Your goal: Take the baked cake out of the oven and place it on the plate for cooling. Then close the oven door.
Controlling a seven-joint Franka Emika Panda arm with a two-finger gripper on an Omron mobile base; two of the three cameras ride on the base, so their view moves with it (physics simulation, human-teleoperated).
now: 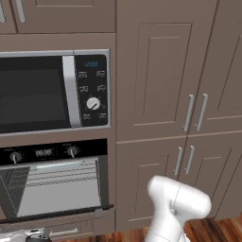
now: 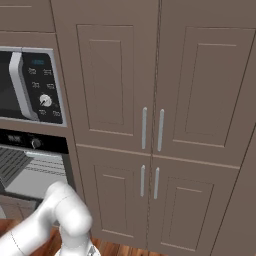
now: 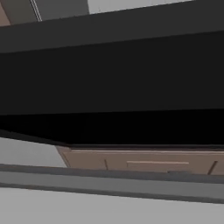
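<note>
Oven (image 1: 52, 184): black built-in wall unit, lower left of the left base view, set below the microwave; also at the left edge of the right base view. Cavity stands open, grey walls and wire racks showing.
Oven control strip (image 1: 47, 152): black band across the top, 2 small knobs flanking a digital display.
Oven door (image 3: 113, 87): wide black panel, swung down and open; its hinged edge shows along the foot of the cavity in the left base view. In the hand view it spans the frame as a broad dark surface, seen close.
Drawer front (image 3: 148, 162): brown panel with a slim bar handle, just under the door's edge in the hand view.
Microwave (image 1: 54, 92): silver-trimmed, dark window door shut, keypad with 1 white dial on its right side; directly above the oven.
Cabinets (image 2: 150, 125): brown panelled doors, 2 upper and 2 lower, each with a vertical silver bar handle; right of the oven column.
Floor (image 1: 217, 229): reddish wood boards along the foot of the cabinets.
Arm (image 1: 177, 208): white, rising in front of the lower cabinets, right of the oven.
Gripper: jaws spread to their widest, nothing between them; fingertips cannot be made out, held close to the open door.
Cake: whereabouts cannot be told.
</note>
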